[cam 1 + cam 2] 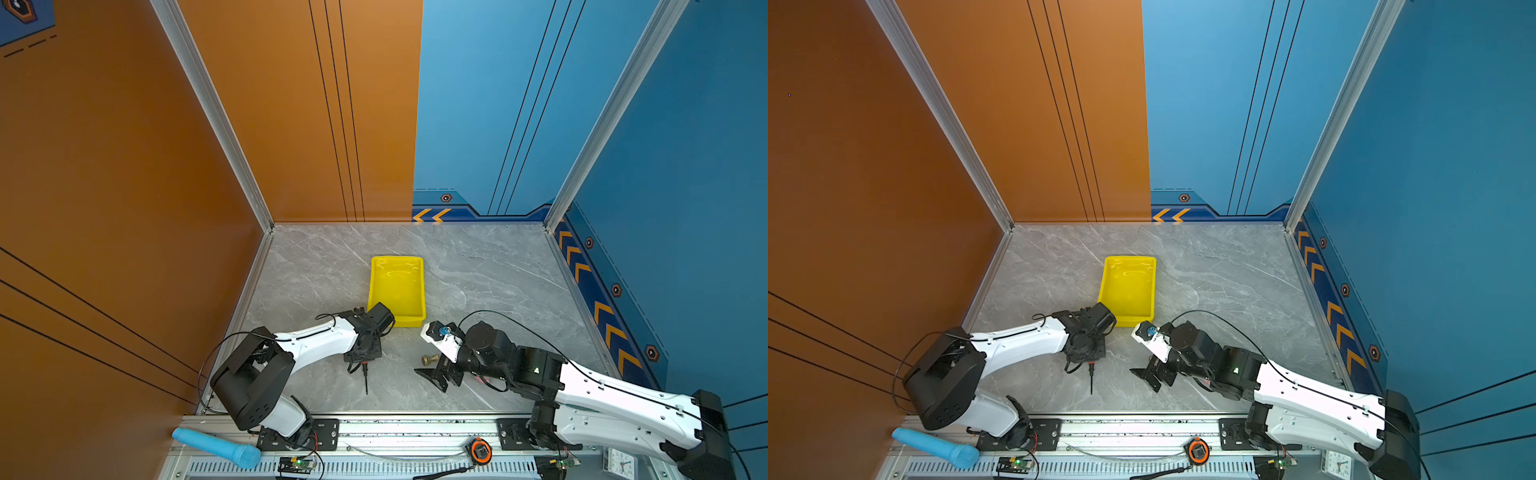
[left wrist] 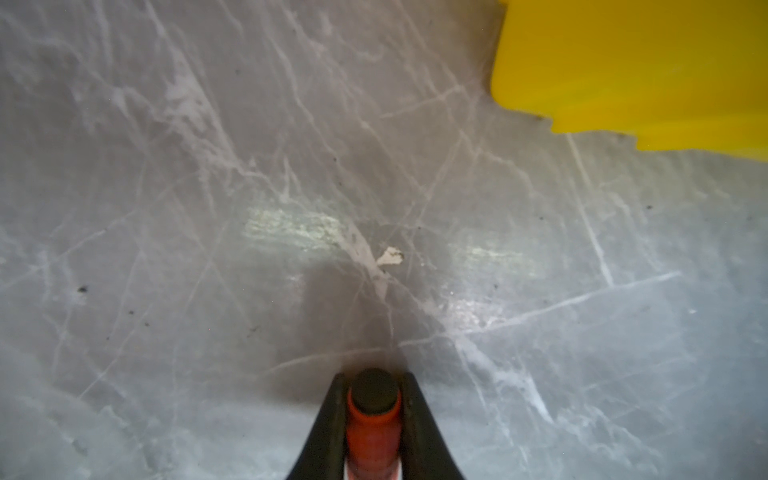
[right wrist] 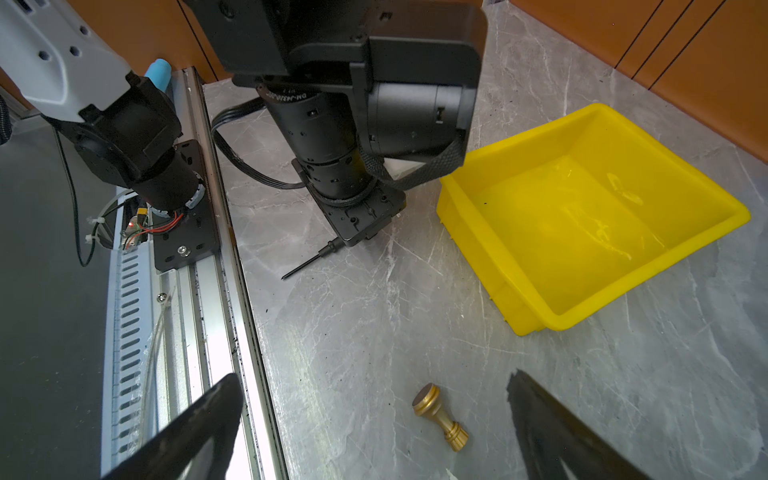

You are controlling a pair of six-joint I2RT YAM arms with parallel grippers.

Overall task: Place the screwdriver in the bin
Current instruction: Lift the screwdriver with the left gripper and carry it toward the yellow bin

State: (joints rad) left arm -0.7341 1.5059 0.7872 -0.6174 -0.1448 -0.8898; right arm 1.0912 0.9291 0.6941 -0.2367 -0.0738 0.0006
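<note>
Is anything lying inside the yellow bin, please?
No, the bin shows only its bare glossy floor in the right wrist view; the screwdriver is outside it, gripped by the left hand.

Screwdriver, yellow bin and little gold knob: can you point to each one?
screwdriver [image 2: 374,432]: left wrist view, on the red-orange handle.
yellow bin [image 1: 397,291]: in a top view, on its bare inside floor.
gold knob [image 3: 441,417]: right wrist view, on its stem.

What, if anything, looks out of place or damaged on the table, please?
A stray brass knob lies on its side near the right claw, and a pale chip-like fleck marks the table ahead of the left claw. Otherwise nothing stands out.
</note>
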